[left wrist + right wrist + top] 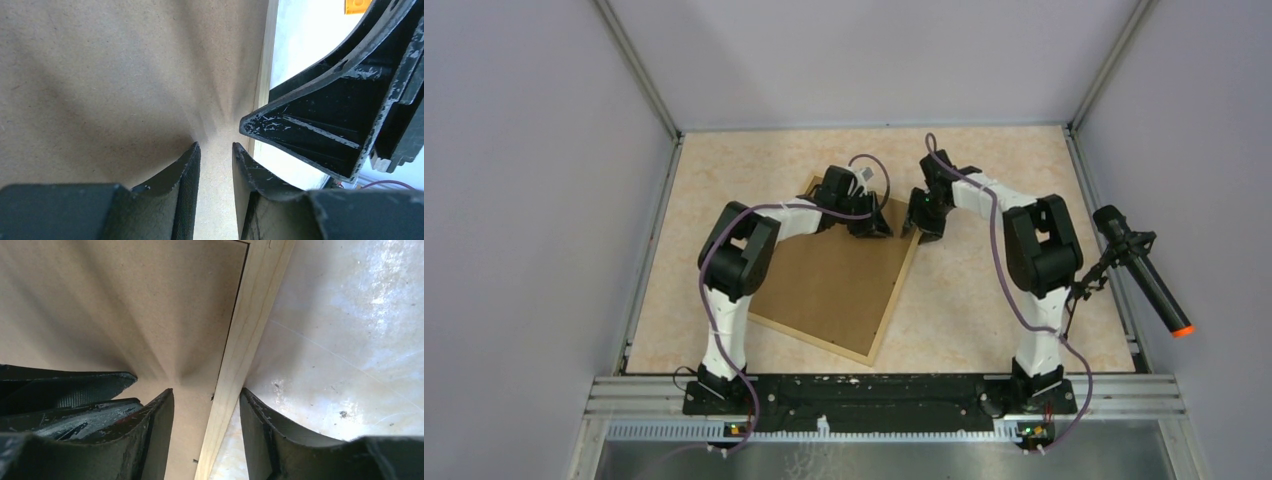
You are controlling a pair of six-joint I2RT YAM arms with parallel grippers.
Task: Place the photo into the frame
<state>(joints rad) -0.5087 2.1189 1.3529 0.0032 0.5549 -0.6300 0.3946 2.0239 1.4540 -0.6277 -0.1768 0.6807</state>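
The frame (902, 280) lies back-up on the table, a light wood rim around a brown board (824, 280). The photo is hidden. My left gripper (869, 228) sits over the board near the frame's far right corner. In the left wrist view, the left gripper (216, 145) has its jaws a narrow gap apart, with only the board (100, 75) showing between them. My right gripper (921, 225) is right beside it. In the right wrist view, the right gripper (206, 391) stands open astride the wood rim (245, 335), one finger over the board (125, 305) and one over the table.
A black microphone (1142, 270) with an orange tip stands on a mount at the right wall. Grey enclosure walls surround the beige tabletop (984, 300). The two grippers are nearly touching: the right fingers (310, 135) fill the left wrist view's right side.
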